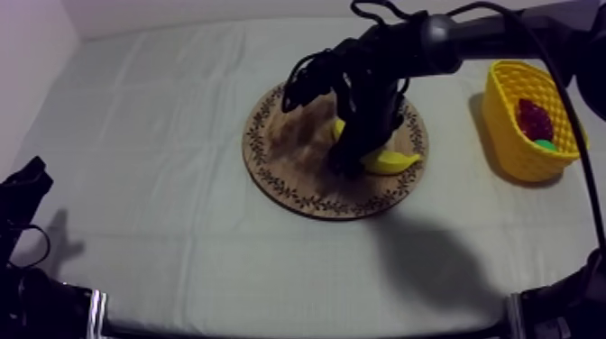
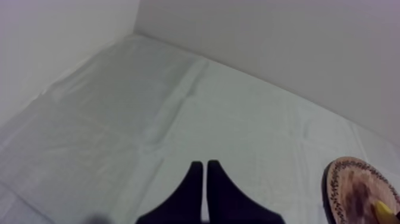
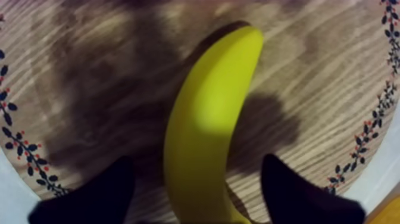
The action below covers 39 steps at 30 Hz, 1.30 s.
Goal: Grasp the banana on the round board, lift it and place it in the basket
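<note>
The yellow banana (image 1: 390,160) lies on the round wooden board (image 1: 298,158) with the leaf-patterned rim, toward its right side. My right gripper (image 1: 353,155) reaches down onto the board right over the banana. Seen from the right wrist, its two black fingers (image 3: 95,196) stand apart on either side of the banana (image 3: 205,131), not closed on it, gripper (image 3: 196,193) open. The yellow basket (image 1: 525,117) stands at the right of the table. My left gripper (image 2: 205,179) rests at the left side, fingers together as a narrow wedge over bare cloth.
Inside the basket lie a dark red fruit (image 1: 536,119) and something green (image 1: 545,144). The board's edge (image 2: 357,190) lies beyond my left gripper. My left arm (image 1: 22,194) sits at the table's lower left. A pale wall bounds the back.
</note>
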### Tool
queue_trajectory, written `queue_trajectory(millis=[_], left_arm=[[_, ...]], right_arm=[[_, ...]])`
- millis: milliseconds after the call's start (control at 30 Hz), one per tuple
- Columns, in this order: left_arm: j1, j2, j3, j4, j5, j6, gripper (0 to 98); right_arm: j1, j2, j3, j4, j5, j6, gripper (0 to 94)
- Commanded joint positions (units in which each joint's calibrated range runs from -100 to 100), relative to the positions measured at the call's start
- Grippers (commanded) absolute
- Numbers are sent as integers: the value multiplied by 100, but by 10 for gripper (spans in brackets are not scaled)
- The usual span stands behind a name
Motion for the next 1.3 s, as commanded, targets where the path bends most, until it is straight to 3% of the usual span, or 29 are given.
queue_trajectory(millis=[0,167,333,833,1267], left_arm=[[1,0,3,2,-1,0,1],[1,0,3,2,-1,0,1],[1,0,3,2,-1,0,1],[1,0,3,2,-1,0,1],[1,0,3,2,-1,0,1]], right_arm=[[9,3,-9,8,-15,-9,440],[18,13,-49,30,-29,-37,271],[-4,11,-42,50,-54,-76,206],[16,-958,-46,78,279,34,187],[97,-2589,-804,-137,1509,391,182]])
